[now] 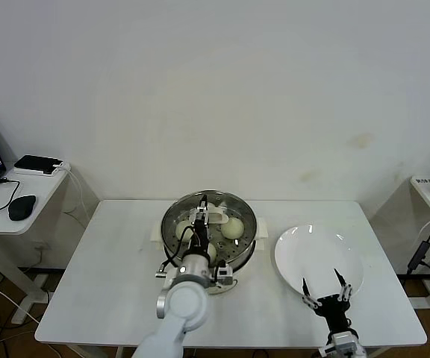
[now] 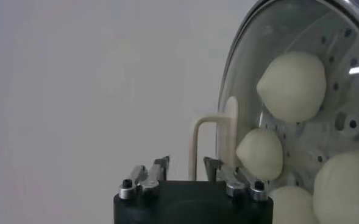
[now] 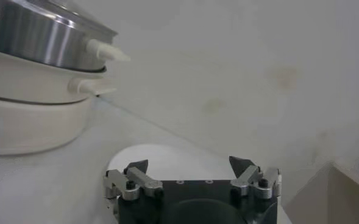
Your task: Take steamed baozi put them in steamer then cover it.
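Nearest the head camera, at the bottom centre of the frame, the left hand (image 1: 198,218) hangs over the steamer (image 1: 172,218), its fingers (image 2: 159,167) parted around the cream handle of the cover (image 1: 219,198) without gripping it. The glass cover sits on the steamer in the middle of the worktop (image 1: 110,276), and the steamed baozi (image 1: 233,227) show through it, resting on the perforated floor. At the lower right of the frame the right hand (image 1: 323,286) waits wide open and empty over the near edge of the white plate (image 1: 319,246), which holds nothing. Judged from this, loading and covering look finished and the release is in hand. The next move calls for drawing the left hand straight back, clear of the handle, without nudging the cover off its seat.
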You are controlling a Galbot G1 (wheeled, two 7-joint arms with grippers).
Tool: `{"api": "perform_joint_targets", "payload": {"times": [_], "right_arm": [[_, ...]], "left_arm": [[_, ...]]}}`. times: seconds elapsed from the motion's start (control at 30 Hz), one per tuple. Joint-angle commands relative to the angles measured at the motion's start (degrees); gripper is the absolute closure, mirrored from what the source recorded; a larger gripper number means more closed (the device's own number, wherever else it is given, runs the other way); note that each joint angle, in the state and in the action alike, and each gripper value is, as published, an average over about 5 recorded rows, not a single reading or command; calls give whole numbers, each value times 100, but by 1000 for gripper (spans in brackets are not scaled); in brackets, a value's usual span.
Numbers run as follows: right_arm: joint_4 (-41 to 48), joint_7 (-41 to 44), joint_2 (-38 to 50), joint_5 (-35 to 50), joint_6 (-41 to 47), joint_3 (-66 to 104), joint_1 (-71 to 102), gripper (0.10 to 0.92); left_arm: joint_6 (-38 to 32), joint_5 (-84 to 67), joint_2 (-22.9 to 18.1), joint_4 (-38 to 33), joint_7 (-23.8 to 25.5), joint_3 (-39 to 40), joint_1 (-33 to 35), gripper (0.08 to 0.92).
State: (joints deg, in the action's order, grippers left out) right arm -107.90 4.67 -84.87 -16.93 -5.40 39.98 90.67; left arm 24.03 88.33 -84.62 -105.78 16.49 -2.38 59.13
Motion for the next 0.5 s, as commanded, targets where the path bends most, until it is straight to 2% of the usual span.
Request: {"api": "perform_joint_targets", "payload": {"times": [0.03, 0.2, 0.33, 0.4, 0.5], "right_arm": [[1, -4, 1, 1, 2, 8, 14, 203], [30, -9, 50, 52, -3, 8, 32, 203], [64, -10, 142, 173, -9, -1, 62, 203], [78, -11, 194, 267, -22, -15, 82, 203], [76, -28, 275, 429, -71, -58, 135, 203]], "left_arm": [[-61, -339, 532, -1000, -62, -50, 555, 341], [-340, -1004, 842, -1592, -486, -317, 970, 209], [-674, -1832, 929, -2031, -970, -767, 1594, 180], [-853, -2721, 906, -2130, -1390, -1054, 1992, 178], [-1083, -4871, 807, -2084, -2241, -1537, 2435, 177]]}}
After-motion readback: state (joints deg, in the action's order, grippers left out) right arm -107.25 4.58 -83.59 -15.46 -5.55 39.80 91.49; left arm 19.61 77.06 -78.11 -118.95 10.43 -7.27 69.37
